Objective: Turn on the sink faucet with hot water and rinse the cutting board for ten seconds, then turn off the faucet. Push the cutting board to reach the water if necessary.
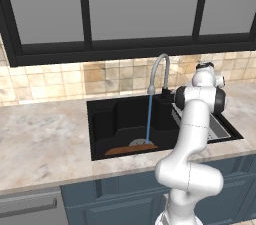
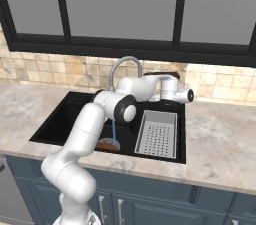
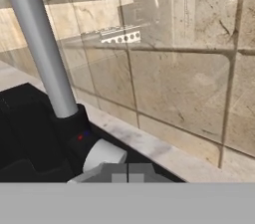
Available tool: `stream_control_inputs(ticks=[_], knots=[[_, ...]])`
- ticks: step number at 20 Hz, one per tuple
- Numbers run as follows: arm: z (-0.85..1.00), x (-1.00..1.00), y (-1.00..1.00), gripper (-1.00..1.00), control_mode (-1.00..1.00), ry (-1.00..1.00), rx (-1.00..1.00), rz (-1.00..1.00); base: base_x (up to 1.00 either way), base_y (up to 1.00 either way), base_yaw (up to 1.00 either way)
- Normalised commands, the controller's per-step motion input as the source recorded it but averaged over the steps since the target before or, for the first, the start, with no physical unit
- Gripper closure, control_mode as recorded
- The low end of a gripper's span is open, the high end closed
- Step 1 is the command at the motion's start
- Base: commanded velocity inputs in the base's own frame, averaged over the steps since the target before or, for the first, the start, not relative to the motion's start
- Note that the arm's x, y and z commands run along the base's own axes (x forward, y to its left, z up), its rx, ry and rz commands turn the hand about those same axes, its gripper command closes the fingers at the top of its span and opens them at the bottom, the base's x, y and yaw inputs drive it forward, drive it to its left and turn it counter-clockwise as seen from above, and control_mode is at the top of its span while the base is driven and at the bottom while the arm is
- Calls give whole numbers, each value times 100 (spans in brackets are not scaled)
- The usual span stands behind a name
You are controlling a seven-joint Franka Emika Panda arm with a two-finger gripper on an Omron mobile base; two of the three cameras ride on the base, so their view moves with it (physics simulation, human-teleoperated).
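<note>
My end effector [image 3: 124, 173] closed, holding nothing, right at the sink faucet [image 1: 159, 71] lever by the dark base. Water [image 1: 148, 119] runs from the spout onto the cutting board [image 1: 131, 149], lying flat at the near side of the sink [image 1: 100, 119] in the worktop [image 1: 45, 139].

The cutting board [image 1: 131, 149] lies in the sink [image 1: 102, 119] under the water [image 1: 148, 118] from the sink faucet [image 1: 159, 71], left of the strainer tray [image 2: 157, 134].

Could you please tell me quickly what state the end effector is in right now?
End effector: closed, holding nothing, at the sink faucet handle.
</note>
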Motion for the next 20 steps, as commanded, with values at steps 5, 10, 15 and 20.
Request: stream_control_inputs(ticks=[5, 10, 15, 20], knots=[[-12, 0, 0, 100, -100, 0, 0, 0, 0, 0, 0], [-11, 0, 0, 100, -100, 0, 0, 0, 0, 0, 0], [-5, 0, 0, 100, -100, 0, 0, 0, 0, 0, 0], [0, 0, 13, 100, -100, 0, 0, 0, 0, 0, 0]])
